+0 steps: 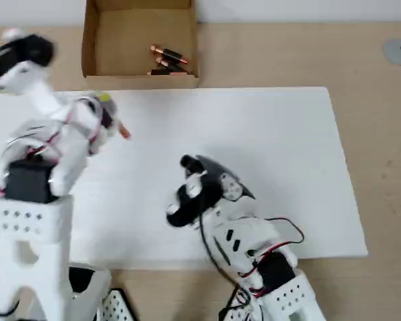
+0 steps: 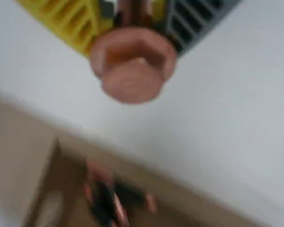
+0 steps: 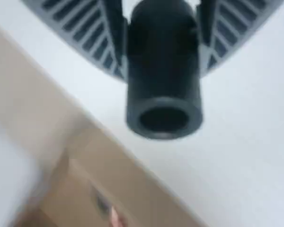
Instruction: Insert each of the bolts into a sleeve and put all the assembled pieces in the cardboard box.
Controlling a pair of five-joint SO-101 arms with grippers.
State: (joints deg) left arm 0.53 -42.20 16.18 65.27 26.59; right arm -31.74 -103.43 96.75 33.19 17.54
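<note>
A: Claws busy?

B: Yes. Cardboard box (image 1: 90, 47) sits at the worktop's (image 1: 367, 120) far edge. Over the middle, the right claw (image 3: 163, 19) grips a sleeve (image 3: 163, 94); the left claw (image 2: 132, 16) pinches a bolt (image 2: 132, 66) near the left edge, ends poking out, likely for joining.

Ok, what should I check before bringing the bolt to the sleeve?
1. Left gripper shut on bolt: ok.
2. Right gripper shut on sleeve: ok.
3. Sleeve mouth open, facing outward: ok.
4. Bolt lined up with sleeve: not ok, they are well apart.
5. Bolt shank free to enter: cannot tell.
6. Box has room: ok.
</note>
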